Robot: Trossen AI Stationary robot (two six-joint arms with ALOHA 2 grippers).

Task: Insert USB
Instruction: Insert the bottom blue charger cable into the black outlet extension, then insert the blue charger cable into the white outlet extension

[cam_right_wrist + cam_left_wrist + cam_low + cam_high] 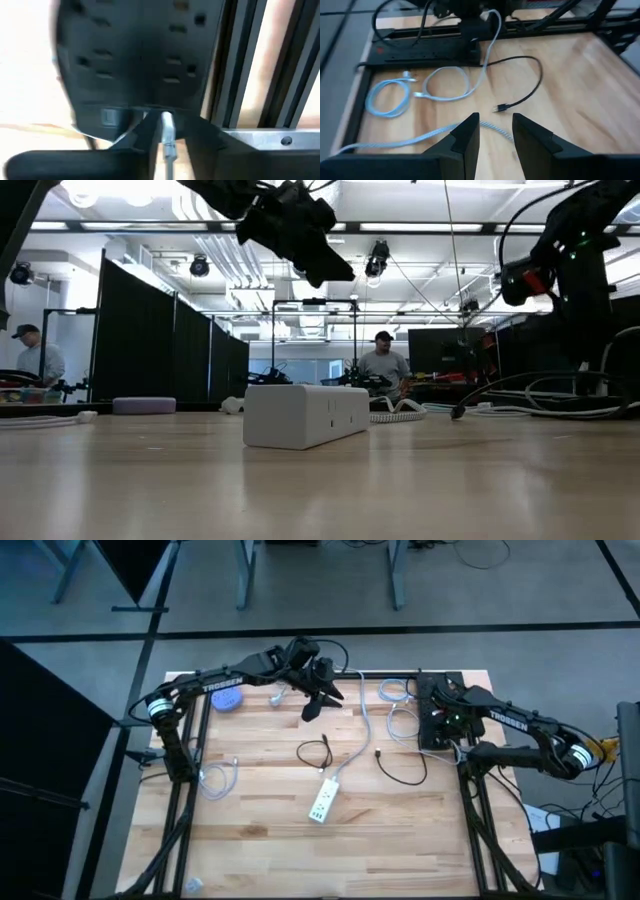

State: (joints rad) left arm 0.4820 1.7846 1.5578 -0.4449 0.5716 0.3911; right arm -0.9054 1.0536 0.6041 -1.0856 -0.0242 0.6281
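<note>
My right gripper (167, 142) is opening around a USB plug (167, 127) whose silver tip points at the end face of a black power strip (135, 60). That strip lies at the table's right far side (437, 715), under the gripper (450, 726). A rectangular port (107, 117) shows on the end face, beside the plug tip. My left gripper (495, 132) is slightly open and hangs in the air over the far middle of the table (315, 692), touching nothing. A white power strip (321, 802) lies flat near the table's middle. My right gripper has the USB plug between its two opening fingers, just behind the silver metal tip (167, 121). The tip sticks out past the fingertips toward the black strip's end face. The plug is lifted off the table. Whether the tip touches the strip, I cannot tell.
Light-blue cables (395, 95) lie coiled beside the black strip. Two loose black cables (315, 752) (400, 768) lie mid-table, one ending in a plug (499, 107). A white cord (365, 730) runs from the white strip toward the far edge. A blue round object (228, 698) sits far left. People (385, 365) show in the room beyond.
</note>
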